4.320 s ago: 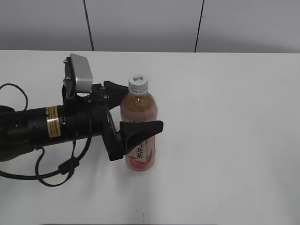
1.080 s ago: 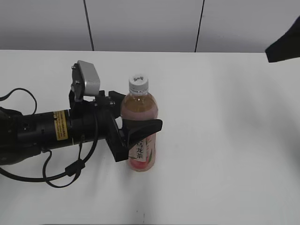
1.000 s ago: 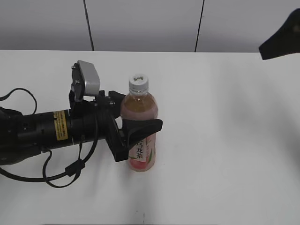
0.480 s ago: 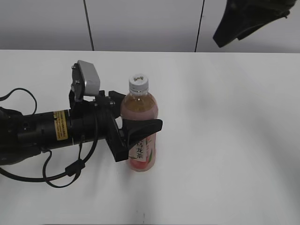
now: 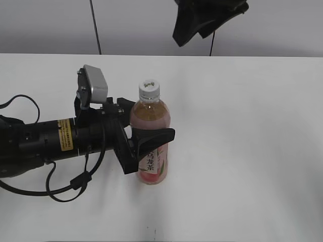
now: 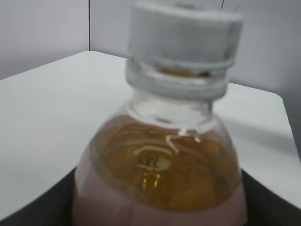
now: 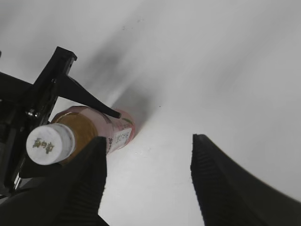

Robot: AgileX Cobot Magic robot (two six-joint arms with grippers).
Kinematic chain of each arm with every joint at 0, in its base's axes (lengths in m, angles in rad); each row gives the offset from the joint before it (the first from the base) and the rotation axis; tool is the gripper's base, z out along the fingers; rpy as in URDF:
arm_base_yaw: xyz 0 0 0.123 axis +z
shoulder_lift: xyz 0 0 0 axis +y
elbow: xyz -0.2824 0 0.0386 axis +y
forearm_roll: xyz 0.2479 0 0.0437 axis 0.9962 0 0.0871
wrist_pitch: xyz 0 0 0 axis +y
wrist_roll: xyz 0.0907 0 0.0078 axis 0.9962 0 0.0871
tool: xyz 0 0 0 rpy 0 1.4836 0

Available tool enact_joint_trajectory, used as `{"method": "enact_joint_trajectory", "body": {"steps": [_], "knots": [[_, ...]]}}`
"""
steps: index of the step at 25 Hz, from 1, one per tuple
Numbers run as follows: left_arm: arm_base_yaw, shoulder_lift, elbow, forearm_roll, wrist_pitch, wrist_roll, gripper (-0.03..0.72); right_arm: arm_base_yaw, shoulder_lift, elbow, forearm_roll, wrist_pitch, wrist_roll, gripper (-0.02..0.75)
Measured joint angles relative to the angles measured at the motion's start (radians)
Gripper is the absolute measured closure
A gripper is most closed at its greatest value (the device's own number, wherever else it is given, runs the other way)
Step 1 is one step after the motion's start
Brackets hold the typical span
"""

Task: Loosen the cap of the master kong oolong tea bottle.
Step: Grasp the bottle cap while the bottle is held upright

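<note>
The master kong oolong tea bottle (image 5: 150,141) stands upright on the white table (image 5: 242,151), a little left of centre, and the left gripper (image 5: 144,128) has it clasped around the body, one black finger (image 5: 154,137) wrapped across the front above the pink label, the other tucked behind the shoulder. That is a firm hold, jaws closed in on the bottle's width with the arm lying low along the tabletop from the left. The cap (image 5: 149,89) sits on the neck, white and ribbed, a small dark mark on top, nothing touching it. From the left wrist view the cap (image 6: 186,33) looms close and blurred above the amber tea. High at the top of the exterior view hangs the right gripper (image 5: 204,20), a dark shape well above and to the right of the bottle. Its own camera looks down between two spread black fingers (image 7: 214,183), with the cap (image 7: 49,143) off at the lower left, beside the left-hand finger; those jaws stand wide apart and hold nothing.
</note>
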Motion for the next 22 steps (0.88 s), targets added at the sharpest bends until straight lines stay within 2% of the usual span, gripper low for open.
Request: {"method": "enact_joint_trajectory", "body": {"steps": [11,16,22], "knots": [[0.000,0.000,0.000,0.000,0.000,0.000,0.230,0.123,0.020,-0.012,-0.042,0.003,0.156,0.307],[-0.001,0.000,0.000,0.000,0.000,0.000,0.230,0.184,0.020,-0.012,-0.046,0.004,0.204,0.260],[-0.001,0.000,0.000,-0.001,0.000,0.000,0.230,0.199,0.052,-0.014,-0.052,0.004,0.239,0.245]]}}
